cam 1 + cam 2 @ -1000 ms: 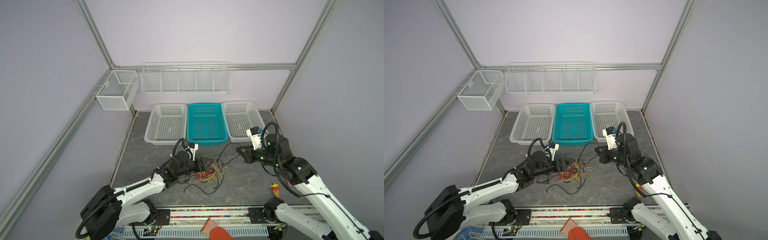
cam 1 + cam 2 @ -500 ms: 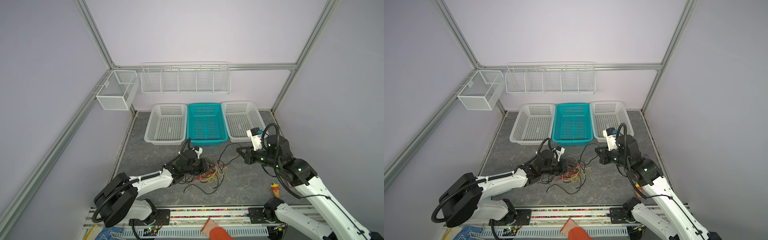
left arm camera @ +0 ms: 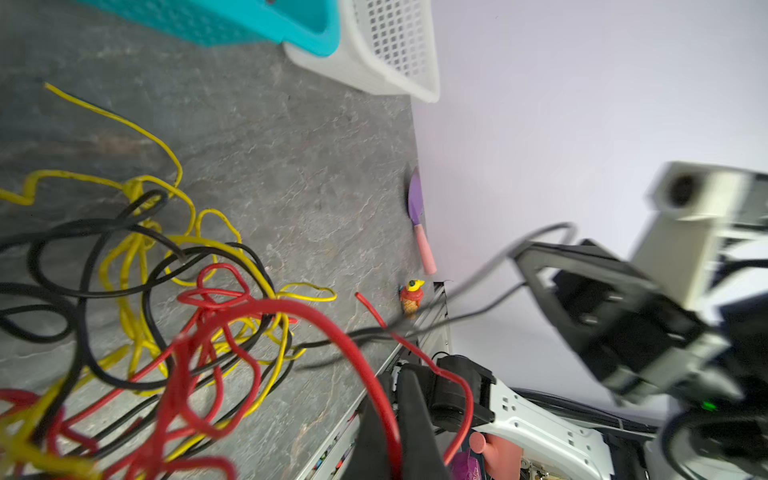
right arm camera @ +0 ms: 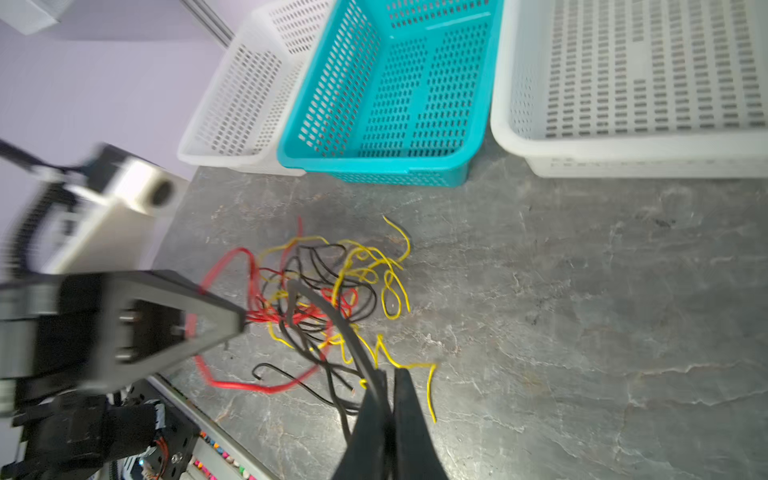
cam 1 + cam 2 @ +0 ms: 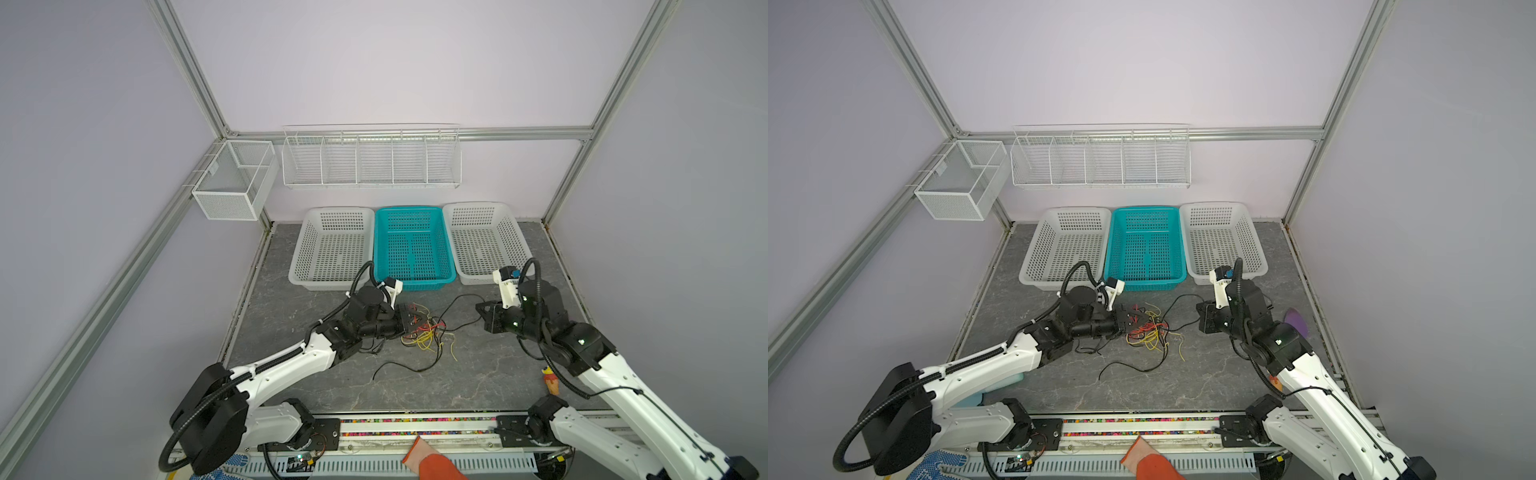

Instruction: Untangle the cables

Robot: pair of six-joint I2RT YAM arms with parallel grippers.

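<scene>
The cables [image 5: 424, 334] [image 5: 1148, 328] lie as one tangle of red, yellow and black wires on the grey floor in front of the baskets. My left gripper [image 5: 409, 322] [image 5: 1130, 318] is at the tangle's left edge. In the left wrist view it [image 3: 397, 374] is shut on a red cable [image 3: 376, 365] that arcs up out of the heap. My right gripper [image 5: 482, 311] [image 5: 1201, 318] hovers to the right of the tangle. In the right wrist view it [image 4: 390, 374] is shut on a black cable [image 4: 332, 320], which runs back into the tangle.
Three baskets stand side by side behind the tangle: white [image 5: 297, 266], teal [image 5: 409, 283], white [image 5: 482, 279]. A wire rack [image 5: 370, 158] and a mesh box [image 5: 232, 178] hang on the walls. A small toy figure [image 5: 550, 380] and a purple toy knife [image 5: 1296, 322] lie by the right wall.
My left arm has stayed at the tangle's left edge and its jaws are shut on the red cable. The right arm has moved a little toward the front with its black cable.
</scene>
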